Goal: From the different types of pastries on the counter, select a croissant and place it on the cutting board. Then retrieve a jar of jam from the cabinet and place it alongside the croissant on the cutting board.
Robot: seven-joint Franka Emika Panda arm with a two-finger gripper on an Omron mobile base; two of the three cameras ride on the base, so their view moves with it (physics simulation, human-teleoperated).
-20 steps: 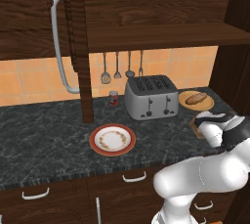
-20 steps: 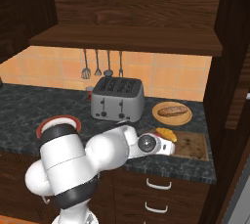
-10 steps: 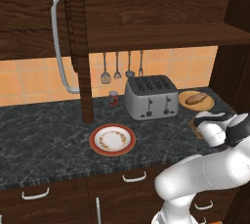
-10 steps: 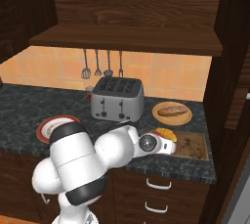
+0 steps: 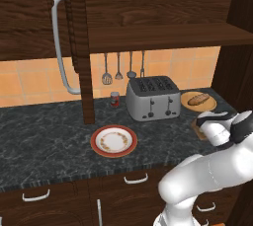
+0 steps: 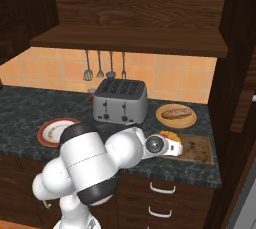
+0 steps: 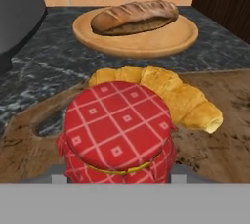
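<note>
Gripper — jaws closed on the jar of jam, low over the cutting board; the croissant lies on the board just beyond the jar.

The robot arm has a glossy white shell made of thick, rounded segments. Between the segments there are dark grey, almost black bands at the joints. Near the wrist one round cap is dark grey with a small light centre.
</note>
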